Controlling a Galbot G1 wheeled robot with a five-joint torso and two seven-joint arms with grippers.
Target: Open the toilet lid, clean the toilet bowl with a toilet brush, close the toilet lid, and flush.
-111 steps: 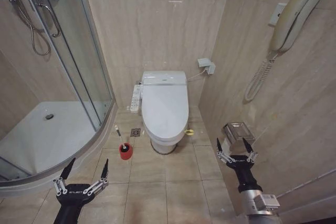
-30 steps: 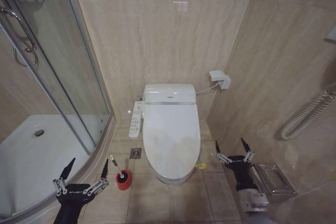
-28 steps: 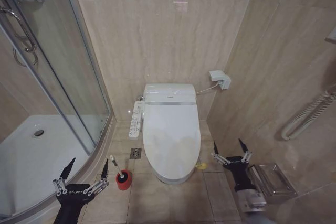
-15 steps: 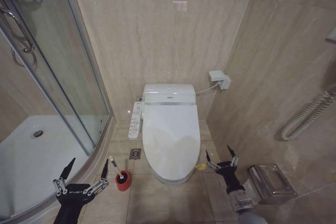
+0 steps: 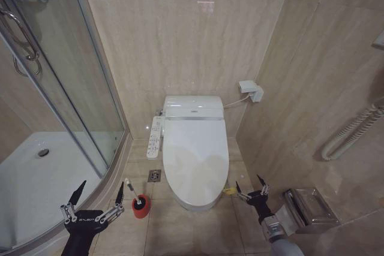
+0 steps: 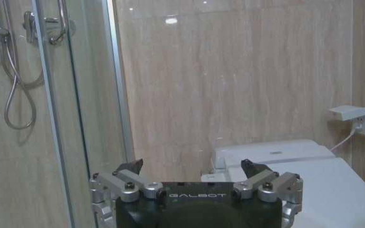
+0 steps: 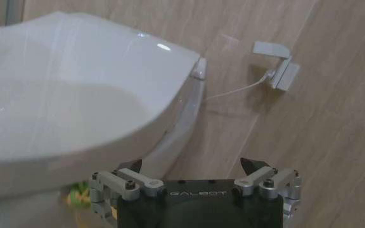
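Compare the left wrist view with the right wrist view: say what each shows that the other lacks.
Left wrist: the shower hose behind the glass door, with the open left tool in front. Right wrist: the yellow-green strap under the lid's rim, near the open right tool. Both: the closed lid, the wall socket and beige tiles.

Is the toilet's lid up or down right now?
Down. The toilet lid lies flat over the bowl, its glossy white top facing up. The right gripper hovers open beside its front edge, not touching it.
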